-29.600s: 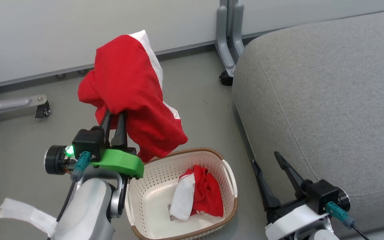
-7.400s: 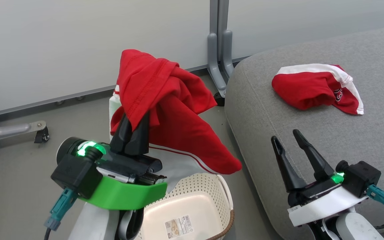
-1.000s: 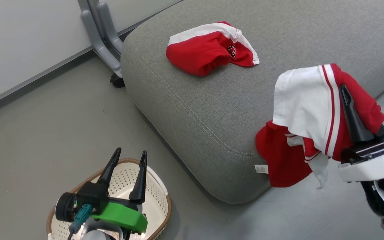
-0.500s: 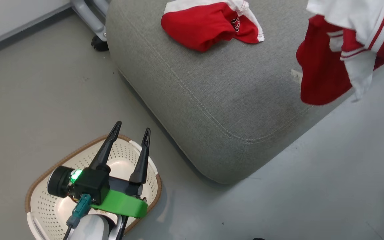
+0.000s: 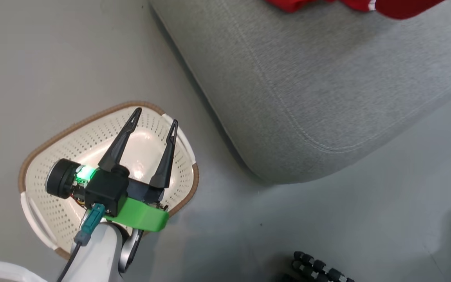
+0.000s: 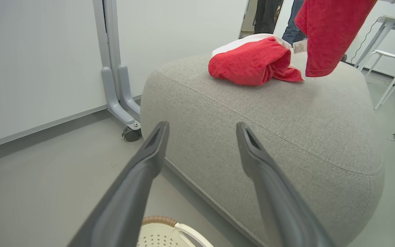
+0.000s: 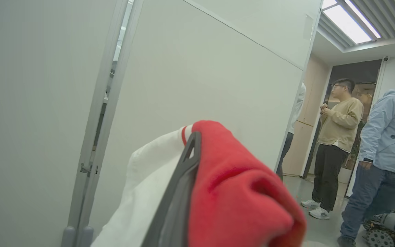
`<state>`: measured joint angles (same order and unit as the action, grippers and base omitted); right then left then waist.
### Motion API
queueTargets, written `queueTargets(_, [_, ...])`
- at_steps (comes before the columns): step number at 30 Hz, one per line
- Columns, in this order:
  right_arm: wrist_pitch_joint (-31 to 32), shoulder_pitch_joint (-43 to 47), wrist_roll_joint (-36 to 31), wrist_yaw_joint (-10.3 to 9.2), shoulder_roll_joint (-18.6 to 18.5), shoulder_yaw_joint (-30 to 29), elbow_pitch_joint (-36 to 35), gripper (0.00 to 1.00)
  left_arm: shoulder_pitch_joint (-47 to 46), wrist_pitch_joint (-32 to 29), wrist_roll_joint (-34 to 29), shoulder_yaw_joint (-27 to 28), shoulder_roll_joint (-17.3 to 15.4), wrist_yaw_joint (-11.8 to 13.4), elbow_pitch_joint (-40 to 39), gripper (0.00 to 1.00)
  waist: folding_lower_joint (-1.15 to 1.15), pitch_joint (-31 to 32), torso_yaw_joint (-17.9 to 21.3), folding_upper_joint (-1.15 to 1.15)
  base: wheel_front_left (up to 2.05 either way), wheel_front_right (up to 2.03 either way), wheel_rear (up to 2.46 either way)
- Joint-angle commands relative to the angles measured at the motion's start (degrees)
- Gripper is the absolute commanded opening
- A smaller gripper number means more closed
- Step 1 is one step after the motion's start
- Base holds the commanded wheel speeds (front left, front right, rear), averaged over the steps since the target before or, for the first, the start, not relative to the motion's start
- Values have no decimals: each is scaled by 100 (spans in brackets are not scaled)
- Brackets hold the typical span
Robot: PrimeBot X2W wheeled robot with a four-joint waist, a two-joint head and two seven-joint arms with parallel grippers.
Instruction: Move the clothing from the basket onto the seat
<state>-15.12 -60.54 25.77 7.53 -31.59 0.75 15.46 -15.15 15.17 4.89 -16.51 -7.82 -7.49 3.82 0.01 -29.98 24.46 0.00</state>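
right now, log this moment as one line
left end effector: open above basket | right end effector: shut on hanging garment | other garment: on seat

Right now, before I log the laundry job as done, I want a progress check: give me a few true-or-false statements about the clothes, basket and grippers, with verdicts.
1. No clothes are in the basket. True.
2. The left gripper is shut on a garment. False: it is open and holds nothing, above the basket.
3. One red garment lies on the seat. True.
4. The second garment lies flat on the seat too. False: it hangs above the seat, draped over the right gripper.
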Motion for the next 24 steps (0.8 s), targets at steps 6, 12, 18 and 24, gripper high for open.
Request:
queueTargets(6, [-2, -365, 324, -9, 268, -214, 590, 0, -139, -5, -13, 91, -51, 2, 9, 100, -1, -829, -757, 0, 0, 0, 0])
queueTargets(12, [-2, -317, 336, -9, 497, 47, 1176, 0, -147, -5, -57, 146, -73, 2, -92, 100, -1, -1062, -881, 0, 0, 0, 0])
queueTargets(18, [-2, -78, 485, -9, 803, 622, 1918, 0, -151, -5, -101, 200, -97, 2, -87, 100, -1, -1196, -858, 0, 0, 0, 0])
queueTargets(24, [-2, 160, 909, -9, 1063, 1181, 2566, 0, -169, -5, -41, 48, -146, 2, 15, 100, -1, -1100, -807, 0, 0, 0, 0])
